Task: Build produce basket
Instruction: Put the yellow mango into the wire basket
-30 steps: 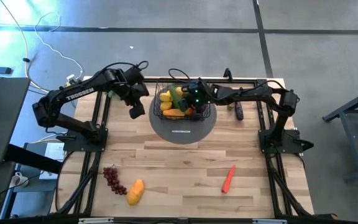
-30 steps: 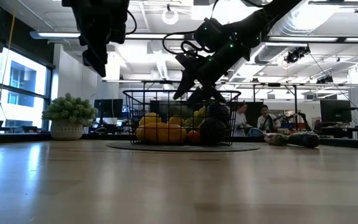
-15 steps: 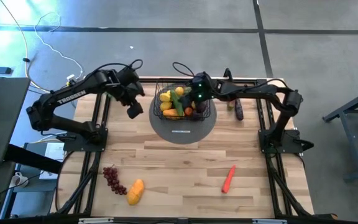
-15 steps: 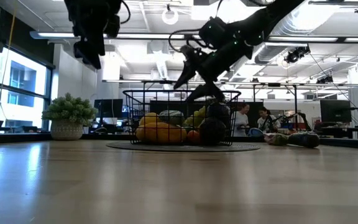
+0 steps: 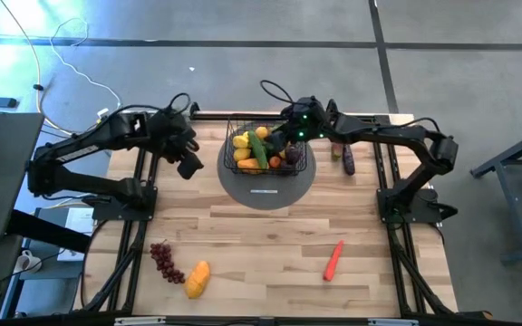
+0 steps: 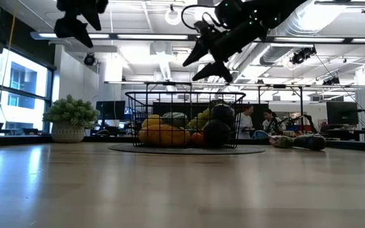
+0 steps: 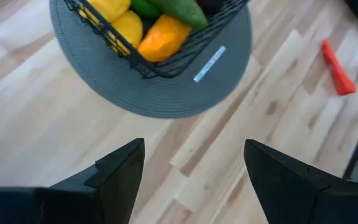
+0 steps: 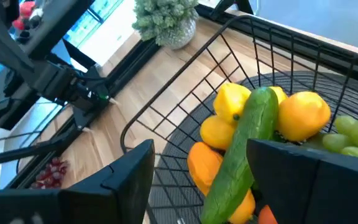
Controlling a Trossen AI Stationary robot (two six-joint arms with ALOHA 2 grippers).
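The black wire basket (image 5: 265,149) stands on a flat grey round disc (image 5: 266,184) at the table's far middle. It holds lemons (image 8: 234,99), a cucumber (image 8: 244,146), green grapes (image 8: 347,140) and other toy produce. My right gripper (image 5: 285,139) hangs open and empty above the basket's far right part; it also shows in its wrist view (image 8: 201,149). My left gripper (image 5: 190,165) is open and empty, high above the table left of the basket; it also shows in its wrist view (image 7: 194,146). Purple grapes (image 5: 161,258), a mango (image 5: 198,279) and a carrot (image 5: 333,260) lie on the table near the front.
A dark eggplant (image 5: 348,164) lies right of the basket, with a small green piece (image 5: 336,150) beside it. A pale green bushy plant in a pot (image 6: 70,117) stands at the far left. Bare wood lies between the disc and the front produce.
My right gripper has risen out of the basket and drawn back a little toward the table's far right, still open. My left gripper has risen and gone toward the table's left edge, away from the basket. The cucumber in the basket has shifted toward the front; the other produce there has stayed put.
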